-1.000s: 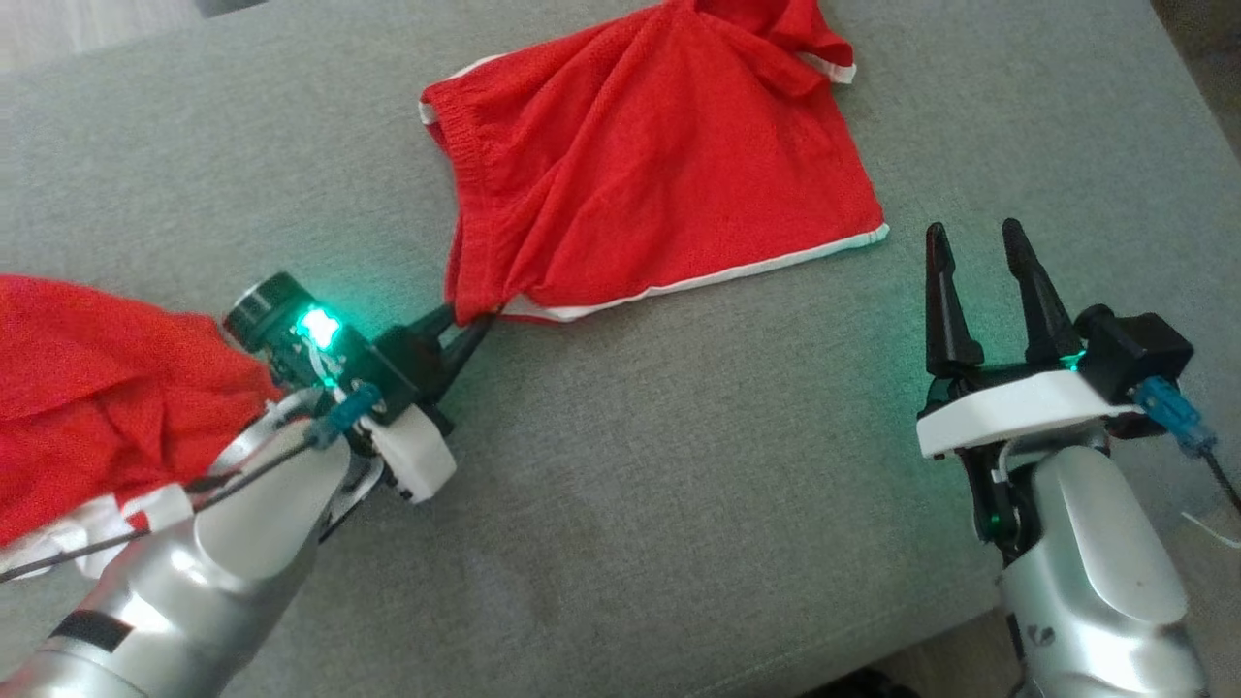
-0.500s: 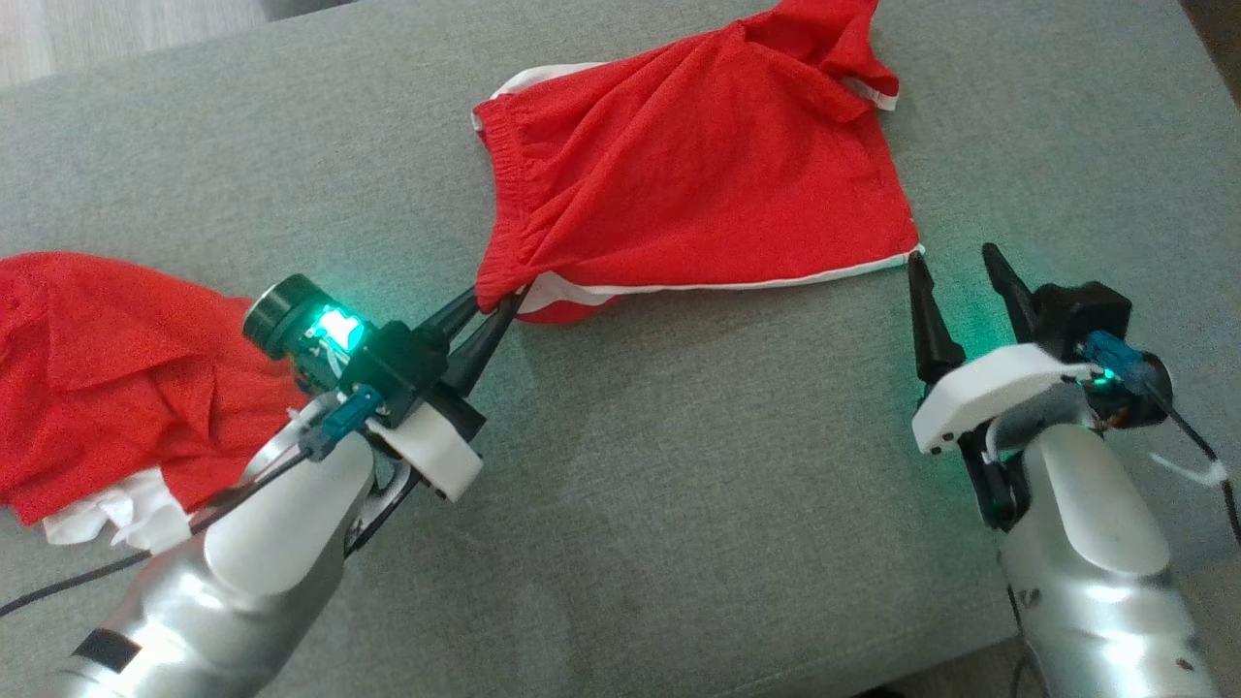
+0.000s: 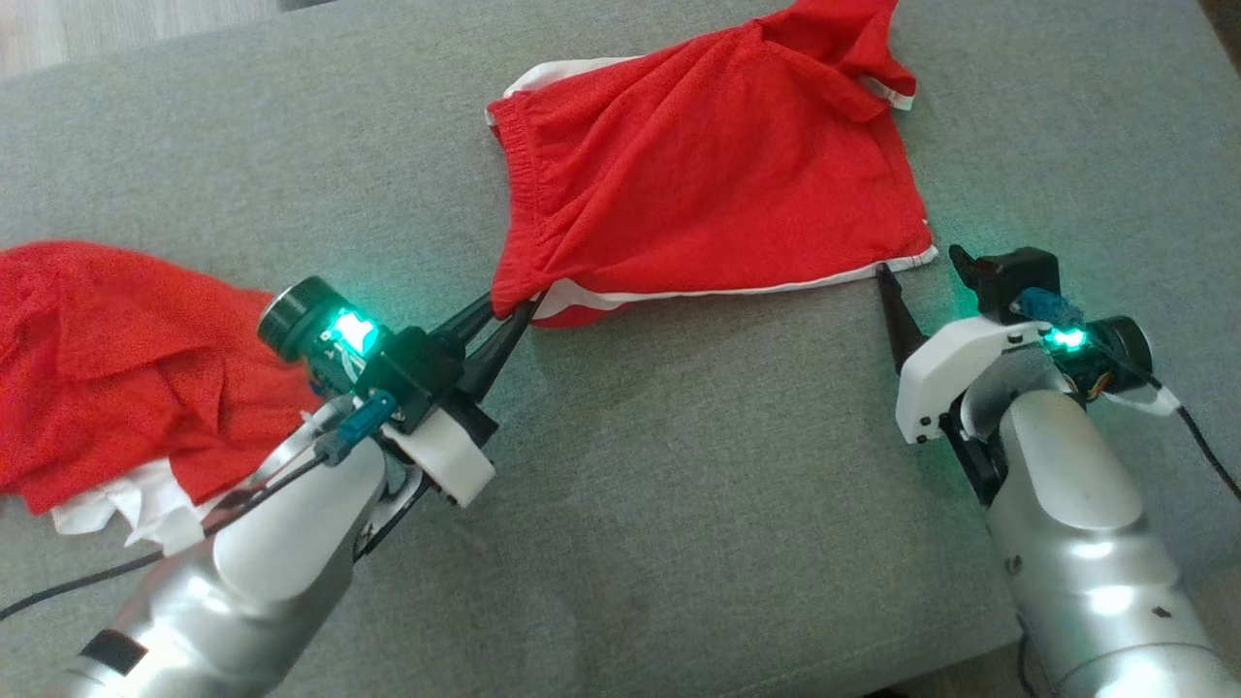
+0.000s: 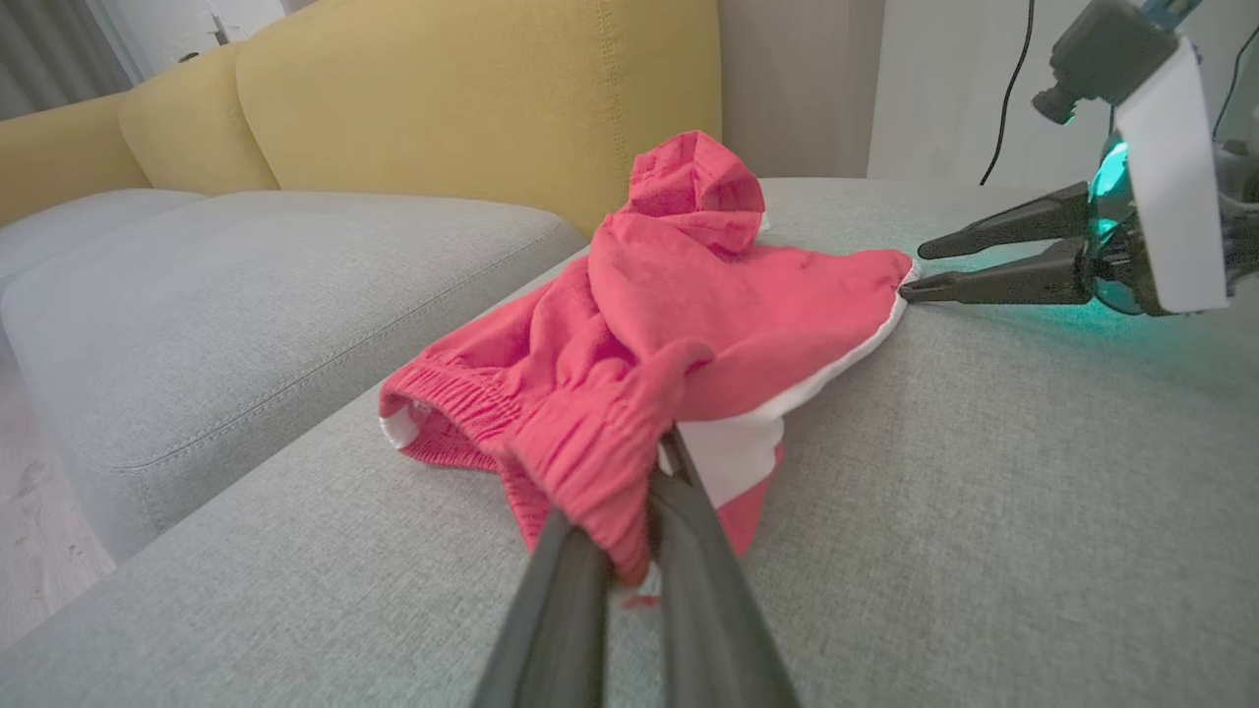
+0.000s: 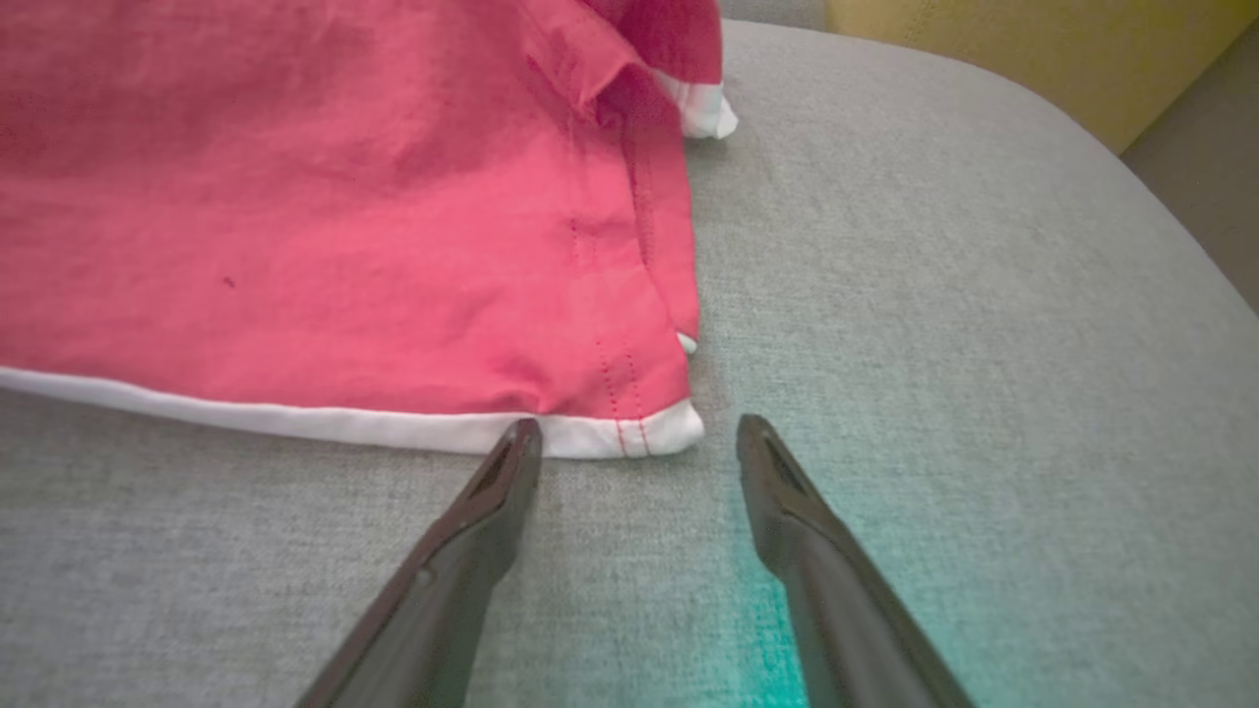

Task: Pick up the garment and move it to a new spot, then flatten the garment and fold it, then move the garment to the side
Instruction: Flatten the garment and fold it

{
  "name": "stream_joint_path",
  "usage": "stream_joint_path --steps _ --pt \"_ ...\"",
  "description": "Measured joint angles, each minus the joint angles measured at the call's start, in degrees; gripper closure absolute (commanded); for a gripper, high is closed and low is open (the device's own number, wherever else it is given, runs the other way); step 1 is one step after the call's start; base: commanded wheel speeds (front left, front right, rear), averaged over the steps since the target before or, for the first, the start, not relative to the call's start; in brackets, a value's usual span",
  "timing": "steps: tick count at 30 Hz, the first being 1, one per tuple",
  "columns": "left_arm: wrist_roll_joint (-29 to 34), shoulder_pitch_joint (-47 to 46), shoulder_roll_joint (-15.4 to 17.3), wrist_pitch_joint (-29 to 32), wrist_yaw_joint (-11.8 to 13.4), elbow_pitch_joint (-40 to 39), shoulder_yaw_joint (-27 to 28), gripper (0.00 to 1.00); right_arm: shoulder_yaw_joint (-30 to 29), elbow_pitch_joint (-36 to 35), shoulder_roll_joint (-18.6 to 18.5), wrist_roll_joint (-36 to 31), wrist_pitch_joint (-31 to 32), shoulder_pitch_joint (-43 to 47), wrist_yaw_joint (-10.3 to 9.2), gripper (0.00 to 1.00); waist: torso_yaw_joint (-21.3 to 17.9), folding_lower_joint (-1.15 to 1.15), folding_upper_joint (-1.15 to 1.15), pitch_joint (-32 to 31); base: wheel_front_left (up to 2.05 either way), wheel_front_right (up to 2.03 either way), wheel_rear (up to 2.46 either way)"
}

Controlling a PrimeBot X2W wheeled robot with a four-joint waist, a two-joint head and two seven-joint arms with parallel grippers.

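The garment (image 3: 708,184) is a pair of red shorts with white trim, lying crumpled on the grey cushion (image 3: 679,504). My left gripper (image 3: 509,310) is shut on the elastic waistband corner nearest me; in the left wrist view the waistband of the garment (image 4: 689,324) bunches between that gripper (image 4: 649,511)'s fingers. My right gripper (image 3: 919,264) is open, its tips at the white-trimmed hem corner on the right. In the right wrist view that corner of the garment (image 5: 344,216) lies between the tips of the right gripper (image 5: 639,433). From the left wrist the right gripper (image 4: 915,270) lies low against the cloth's far edge.
A second red garment (image 3: 116,359) with white cloth (image 3: 126,504) under it lies heaped at the left, beside my left forearm. A yellow sofa backrest (image 4: 472,88) and another grey cushion (image 4: 246,285) stand beyond. The cushion's edge runs near my right arm.
The head camera has shifted. My right gripper has turned onto its side and closed in on the hem corner, still open. The left gripper keeps hold of the waistband.
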Motion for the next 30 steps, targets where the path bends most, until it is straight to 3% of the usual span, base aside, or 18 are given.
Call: stream_joint_path --steps 9,10,11,13,22,30 --pt "0.0 0.0 0.1 0.2 0.1 -0.3 -0.2 1.00 1.1 2.6 -0.1 -1.8 -0.6 -2.9 0.00 0.00 0.1 0.00 0.00 0.7 0.00 0.00 0.00" --pt "0.0 0.0 0.1 0.2 0.1 -0.3 -0.2 1.00 1.2 2.9 -0.1 -1.8 -0.6 -3.3 0.00 0.09 0.1 0.00 0.00 0.8 0.00 0.00 0.00" --pt "0.0 -0.1 0.1 0.2 0.1 -0.3 -0.2 1.00 1.3 3.2 -0.1 -2.0 -0.7 -3.5 0.00 0.47 0.2 0.00 0.00 0.9 0.00 0.00 0.00" --pt "0.0 -0.1 0.1 0.3 0.1 -0.3 -0.3 1.00 1.6 3.9 -0.1 -2.2 -0.9 -3.9 0.00 1.00 0.2 0.00 0.00 0.9 0.00 0.00 0.00" --pt "-0.6 0.0 0.5 0.9 1.1 1.1 -0.5 1.00 2.4 5.6 -0.1 -2.0 -3.4 -4.5 0.00 1.00 -0.5 0.00 0.00 -0.9 0.00 0.00 0.00" --pt "-1.2 0.5 2.2 2.3 1.6 2.0 -0.5 1.00 5.0 1.8 -0.1 1.7 -5.3 -4.7 0.00 1.00 -1.7 0.00 0.00 -3.6 0.00 0.00 0.00"
